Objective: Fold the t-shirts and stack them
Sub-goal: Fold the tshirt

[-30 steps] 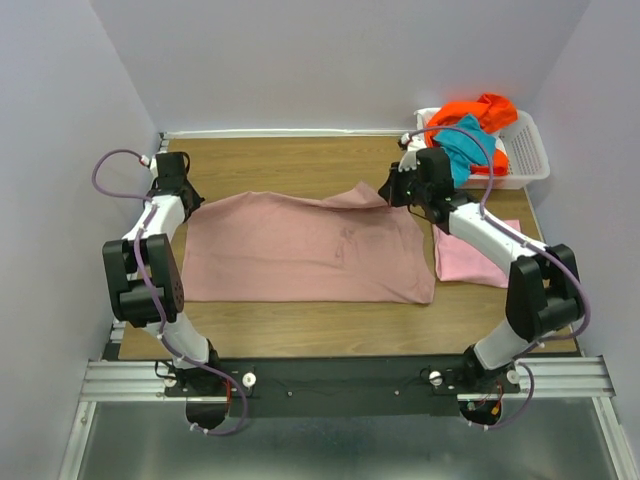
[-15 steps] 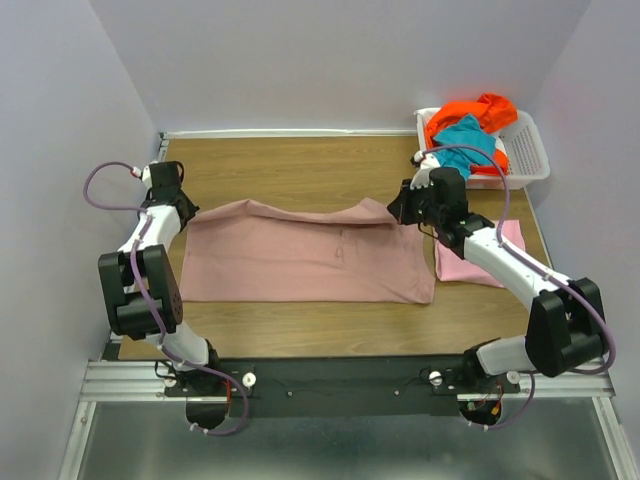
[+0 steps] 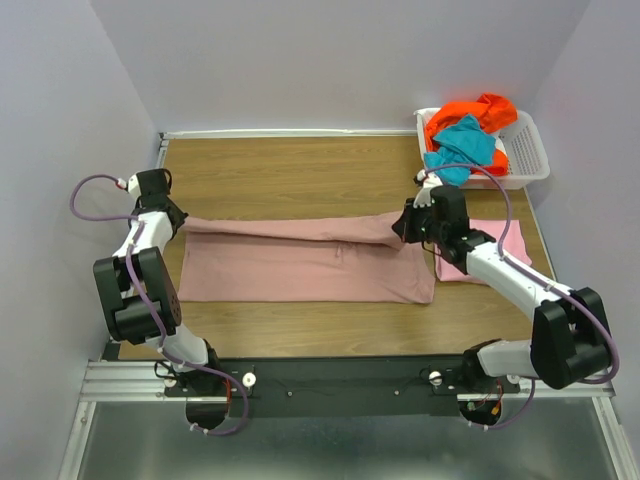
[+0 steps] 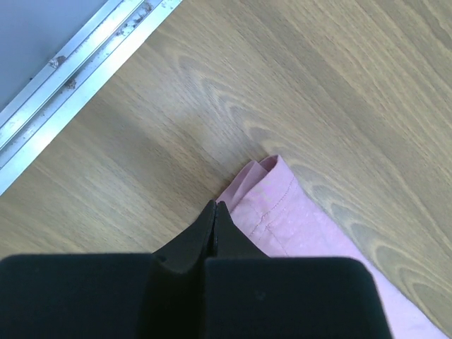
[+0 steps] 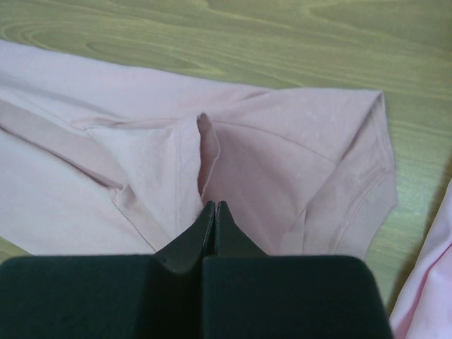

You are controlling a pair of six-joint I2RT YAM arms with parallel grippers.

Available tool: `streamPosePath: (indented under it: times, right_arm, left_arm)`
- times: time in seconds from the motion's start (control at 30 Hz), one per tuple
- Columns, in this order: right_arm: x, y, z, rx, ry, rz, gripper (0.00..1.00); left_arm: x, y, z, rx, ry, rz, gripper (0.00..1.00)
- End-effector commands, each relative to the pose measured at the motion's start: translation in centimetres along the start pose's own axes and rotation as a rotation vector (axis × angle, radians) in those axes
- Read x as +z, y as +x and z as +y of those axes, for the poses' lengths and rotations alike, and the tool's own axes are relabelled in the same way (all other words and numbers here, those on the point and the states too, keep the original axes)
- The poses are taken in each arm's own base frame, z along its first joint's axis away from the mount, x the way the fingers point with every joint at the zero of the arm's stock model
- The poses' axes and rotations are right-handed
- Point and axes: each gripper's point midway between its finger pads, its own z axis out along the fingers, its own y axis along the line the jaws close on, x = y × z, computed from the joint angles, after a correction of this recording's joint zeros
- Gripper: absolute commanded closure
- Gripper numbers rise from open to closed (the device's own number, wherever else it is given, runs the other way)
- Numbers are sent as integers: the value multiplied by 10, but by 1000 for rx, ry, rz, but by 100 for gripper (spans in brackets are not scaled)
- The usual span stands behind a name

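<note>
Left hand (image 4: 214, 214) and right hand (image 5: 214, 210) pinch the mauve shirt's (image 3: 300, 270) far edge. Limp, light cotton: hems likely grip best.

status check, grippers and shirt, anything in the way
Both shut on mauve shirt: left gripper and right gripper pinch its far edge, one at each end. Shirt part-folded, lying long. Close beside its right end: light pink shirt.

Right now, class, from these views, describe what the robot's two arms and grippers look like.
The left arm and right arm match: white links between chunky black joints, each with a looping purple cable. Left gripper and right gripper have matte black fingers tapering to points.
</note>
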Motion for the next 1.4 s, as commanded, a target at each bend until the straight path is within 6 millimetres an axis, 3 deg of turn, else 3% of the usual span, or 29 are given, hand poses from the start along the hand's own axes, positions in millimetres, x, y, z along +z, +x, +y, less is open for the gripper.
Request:
streamPosePath:
  times: [0.0, 0.2, 0.3, 0.47, 0.5, 0.53, 0.6, 0.63, 0.67, 0.7, 0.87, 0.9, 0.93, 0.97, 1.0, 1.03, 1.1, 1.13, 1.17, 1.37]
  right_arm:
    - [0, 17, -2, 29, 9, 25, 100]
    - [-1, 49, -2, 104, 0, 96, 99]
    - [-5, 73, 2, 160, -24, 150, 96]
    - [-23, 108, 17, 261, -99, 218, 83]
    - [-28, 113, 21, 278, -120, 228, 78]
    - [-33, 127, 22, 297, -128, 254, 73]
    - [-43, 128, 29, 327, -154, 244, 48]
    - [-46, 130, 29, 334, -155, 250, 37]
    - [-51, 127, 32, 343, -164, 230, 13]
    - [-52, 123, 32, 346, -163, 215, 0]
    - [-53, 76, 36, 297, -165, 98, 0]
    - [-48, 58, 36, 272, -154, 68, 0]
    - [-46, 51, 36, 270, -150, 60, 0]
    - [-41, 46, 34, 249, -145, 62, 0]
    - [-37, 28, 36, 238, -143, 36, 0]
    - [-23, 36, 31, 245, -124, 83, 0]
    - [-1, 33, 29, 223, -120, 127, 0]
    - [-1, 20, 34, 216, -139, 104, 0]
    - [11, 30, 33, 199, -153, 153, 0]
    - [47, 35, 42, 160, -209, 234, 6]
  left_arm:
    - [8, 2, 6, -10, -13, 0, 100]
    - [11, 21, 10, -20, -13, 44, 100]
    - [11, 31, 20, -33, -49, 55, 89]
    - [7, 43, 30, -70, -91, 80, 50]
    - [5, 43, 33, -77, -108, 74, 40]
    - [1, 38, 33, -93, -115, 63, 23]
    - [-5, 37, 36, -116, -135, 60, 4]
    - [-10, 31, 34, -127, -129, 45, 1]
    - [-16, 25, 32, -143, -118, 31, 1]
    - [-16, 26, 31, -148, -117, 35, 1]
    - [-36, 18, 11, -143, -25, 15, 1]
    - [-42, 20, -4, -122, 18, 15, 2]
    - [-43, 20, -5, -123, 24, 15, 1]
    - [-49, 25, -21, -91, 62, 19, 1]
    - [-51, 30, -31, -68, 82, 27, 1]
    - [-53, 32, -40, -51, 100, 29, 1]
    - [-57, 47, -65, 8, 157, 56, 1]
    - [-57, 55, -73, 28, 177, 71, 1]
    - [-60, 63, -85, 52, 218, 90, 1]
    - [-52, 91, -89, 109, 230, 146, 1]
